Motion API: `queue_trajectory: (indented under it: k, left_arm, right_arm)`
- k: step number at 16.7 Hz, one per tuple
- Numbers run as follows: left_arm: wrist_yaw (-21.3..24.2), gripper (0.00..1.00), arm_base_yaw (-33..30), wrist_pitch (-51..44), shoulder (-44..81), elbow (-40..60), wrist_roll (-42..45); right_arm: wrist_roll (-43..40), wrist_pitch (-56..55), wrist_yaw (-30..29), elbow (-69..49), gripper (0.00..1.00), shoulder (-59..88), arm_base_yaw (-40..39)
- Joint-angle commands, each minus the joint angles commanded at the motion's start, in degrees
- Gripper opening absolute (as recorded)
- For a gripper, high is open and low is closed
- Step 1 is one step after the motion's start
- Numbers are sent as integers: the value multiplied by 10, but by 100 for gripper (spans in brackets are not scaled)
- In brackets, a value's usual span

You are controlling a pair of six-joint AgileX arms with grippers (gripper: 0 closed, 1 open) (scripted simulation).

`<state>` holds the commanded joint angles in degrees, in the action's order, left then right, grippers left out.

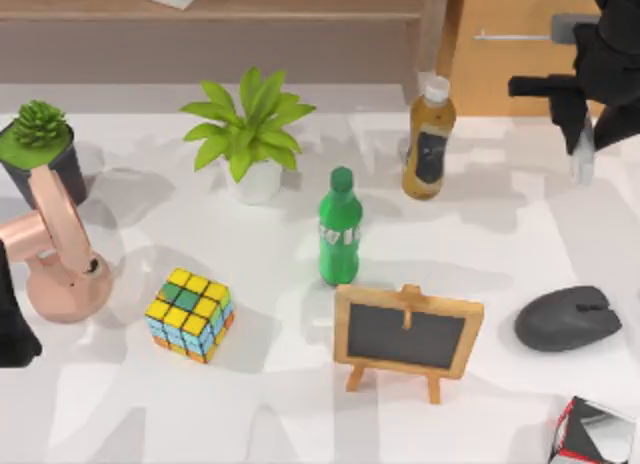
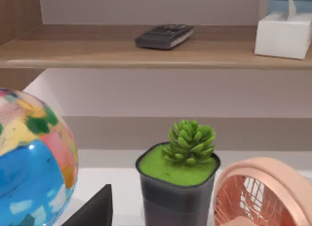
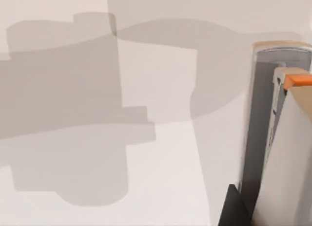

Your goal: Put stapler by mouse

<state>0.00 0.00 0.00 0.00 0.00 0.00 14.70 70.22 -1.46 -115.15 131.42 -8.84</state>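
Observation:
The dark grey mouse (image 1: 567,317) lies on the white table near its right edge. My right gripper (image 1: 582,122) hangs above the table's far right, well behind the mouse, shut on a grey-white stapler (image 1: 583,154) that points down from its fingers. Up close in the right wrist view, the stapler (image 3: 278,153) is a grey and white body with an orange part, raised over bare tabletop. My left arm (image 1: 12,329) sits parked at the table's left edge.
A small chalkboard easel (image 1: 407,334) stands left of the mouse, with a green bottle (image 1: 339,227) and a yellow bottle (image 1: 429,139) behind it. Further left are a Rubik's cube (image 1: 190,313), a pink fan (image 1: 62,254), a leafy plant (image 1: 250,134) and a succulent pot (image 1: 40,144). A red-and-black box (image 1: 597,432) sits at the front right corner.

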Motion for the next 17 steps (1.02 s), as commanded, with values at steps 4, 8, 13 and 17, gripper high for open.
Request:
queue_trajectory:
  k: [4,8,13,17]
  left_arm:
    - [0,100,0,0,0,0,0]
    - [0,100,0,0,0,0,0]
    - [0,100,0,0,0,0,0]
    - [0,100,0,0,0,0,0]
  right_arm:
    - [-9,-24,7,11,0,10,-7]
    - [-19,-47,17,25,0,32,-20]
    - [-22,-52,20,37,0,46,-27]
    - [-22,-52,20,37,15,46,-27]
